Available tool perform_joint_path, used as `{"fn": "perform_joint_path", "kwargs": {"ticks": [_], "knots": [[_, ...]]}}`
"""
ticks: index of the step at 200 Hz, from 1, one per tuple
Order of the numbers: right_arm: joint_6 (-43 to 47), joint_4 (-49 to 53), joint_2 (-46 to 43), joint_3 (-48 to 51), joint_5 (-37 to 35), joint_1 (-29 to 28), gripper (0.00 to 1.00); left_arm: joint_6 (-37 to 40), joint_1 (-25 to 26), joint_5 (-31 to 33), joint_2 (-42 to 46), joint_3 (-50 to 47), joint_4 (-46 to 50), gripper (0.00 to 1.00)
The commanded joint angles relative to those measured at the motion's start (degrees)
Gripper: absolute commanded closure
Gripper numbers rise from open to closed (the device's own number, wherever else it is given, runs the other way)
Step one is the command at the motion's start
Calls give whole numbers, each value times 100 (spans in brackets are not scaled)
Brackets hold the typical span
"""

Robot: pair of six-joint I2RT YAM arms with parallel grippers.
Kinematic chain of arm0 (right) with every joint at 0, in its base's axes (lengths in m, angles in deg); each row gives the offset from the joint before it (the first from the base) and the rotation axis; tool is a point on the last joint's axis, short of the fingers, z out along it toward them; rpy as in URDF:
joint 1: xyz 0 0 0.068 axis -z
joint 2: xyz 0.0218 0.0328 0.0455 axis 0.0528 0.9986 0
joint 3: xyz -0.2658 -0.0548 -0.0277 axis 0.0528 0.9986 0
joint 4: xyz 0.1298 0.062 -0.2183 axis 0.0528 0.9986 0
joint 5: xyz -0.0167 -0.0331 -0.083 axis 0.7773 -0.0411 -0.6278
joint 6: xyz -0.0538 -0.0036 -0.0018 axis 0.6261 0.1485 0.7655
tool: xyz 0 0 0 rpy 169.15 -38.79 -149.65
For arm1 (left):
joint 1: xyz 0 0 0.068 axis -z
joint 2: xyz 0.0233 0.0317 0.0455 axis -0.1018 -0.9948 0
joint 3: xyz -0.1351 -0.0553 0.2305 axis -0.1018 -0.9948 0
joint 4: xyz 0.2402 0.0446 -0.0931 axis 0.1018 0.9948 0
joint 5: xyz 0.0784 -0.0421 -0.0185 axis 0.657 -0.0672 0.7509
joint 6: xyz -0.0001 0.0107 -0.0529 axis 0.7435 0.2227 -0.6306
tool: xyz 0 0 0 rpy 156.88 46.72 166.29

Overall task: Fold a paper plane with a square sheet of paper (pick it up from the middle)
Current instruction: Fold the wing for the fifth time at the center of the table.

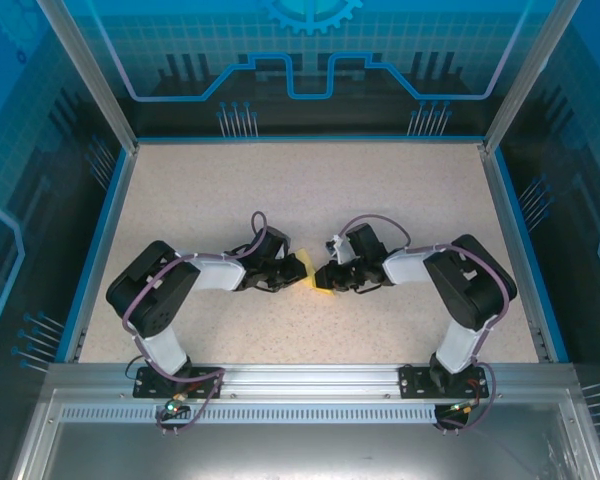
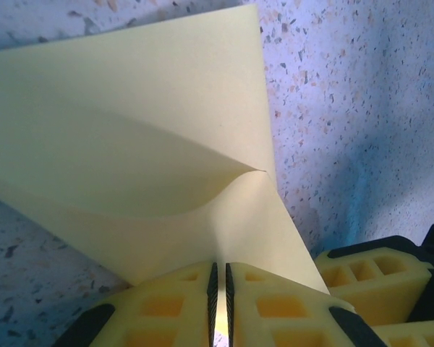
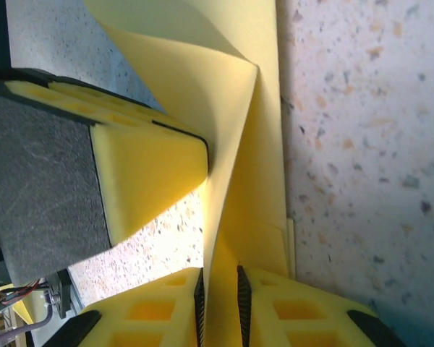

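The square sheet of paper (image 1: 314, 276) is yellow and partly folded, and it lies between my two grippers at the table's middle. In the left wrist view the sheet of paper (image 2: 130, 130) spreads out with a curled flap. My left gripper (image 2: 219, 278) is shut on its near edge. In the right wrist view the sheet of paper (image 3: 235, 108) stands on edge between the pads of my right gripper (image 3: 218, 285), whose jaws are a little apart, so it is open. The left gripper's finger (image 3: 145, 166) presses the sheet from the other side. In the top view the left gripper (image 1: 294, 271) faces the right gripper (image 1: 332, 278).
The speckled beige table (image 1: 310, 190) is walled by blue rails and glass panels. Both arms (image 1: 160, 290) (image 1: 470, 285) reach inward from the near edge. The right gripper's yellow finger (image 2: 376, 278) lies close beside the left gripper.
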Motion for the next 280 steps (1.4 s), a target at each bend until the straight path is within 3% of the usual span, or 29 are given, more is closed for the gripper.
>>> {"fn": "perform_joint_path", "kwargs": {"ticks": [1, 128, 144, 156, 240, 280], "knots": [[165, 659, -199, -81, -89, 70, 78, 60, 17, 178, -103, -20, 250, 85], [322, 1070, -408, -189, 82, 176, 75, 23, 31, 158, -77, -195, 122, 86], [385, 1099, -405, -190, 95, 171, 87, 10, 26, 165, -76, -188, 122, 86], [499, 1229, -376, -216, 117, 164, 90, 6, 26, 175, -92, -187, 131, 86], [886, 1760, 24, -434, -169, 93, 86, -14, 26, 199, -95, -138, 199, 86], [935, 2020, -524, -541, -215, 111, 72, 19, 28, 210, -76, -115, 246, 86]]}}
